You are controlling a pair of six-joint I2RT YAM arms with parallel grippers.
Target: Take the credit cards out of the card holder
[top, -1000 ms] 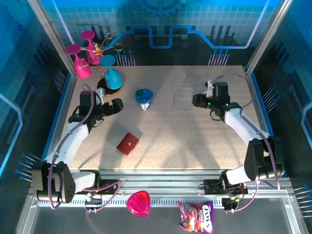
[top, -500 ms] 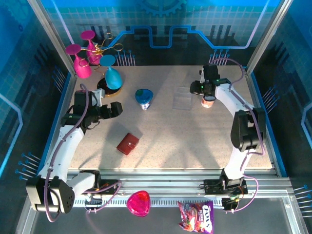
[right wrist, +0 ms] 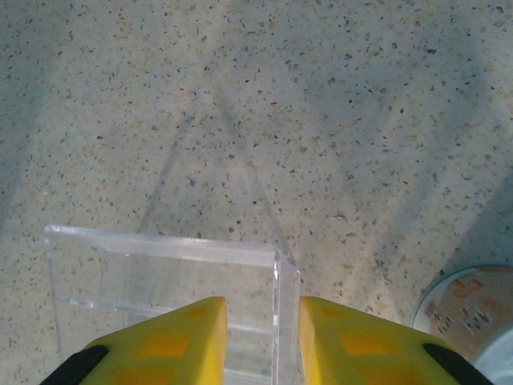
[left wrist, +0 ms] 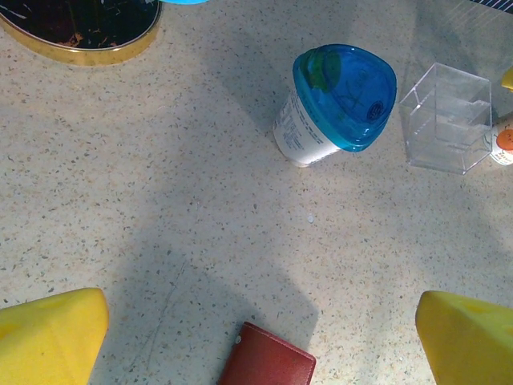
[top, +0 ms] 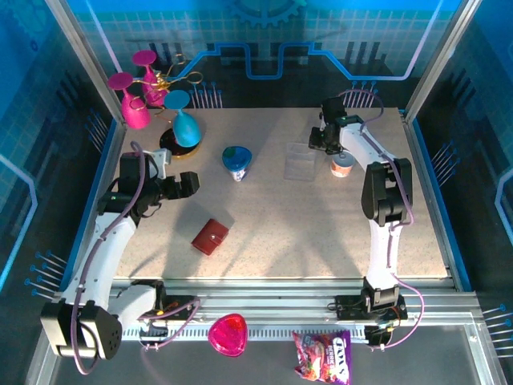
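Note:
The card holder (top: 210,237), a dark red wallet, lies folded shut on the speckled table, left of centre. The credit cards are hidden. My left gripper (top: 186,184) hovers up and left of it, open wide. In the left wrist view the card holder (left wrist: 268,362) sits at the bottom edge, between the yellow fingertips of the left gripper (left wrist: 260,321). My right gripper (top: 316,144) is just right of centre, toward the back, over a clear plastic box (top: 300,163). The right wrist view has the right gripper (right wrist: 263,321) narrowly open, straddling one wall of the clear box (right wrist: 160,269).
A blue-lidded cup (top: 236,160) stands upright mid-table. A small orange-labelled jar (top: 342,164) stands right of the clear box. Pink and blue goblets (top: 138,103) crowd the back left corner. A pink heart dish (top: 228,333) and a candy bag (top: 322,357) lie in front of the table.
The right arm has swung to the far side and brought its gripper left over the clear box, its jaws narrowing. The left arm drew back slightly, still open.

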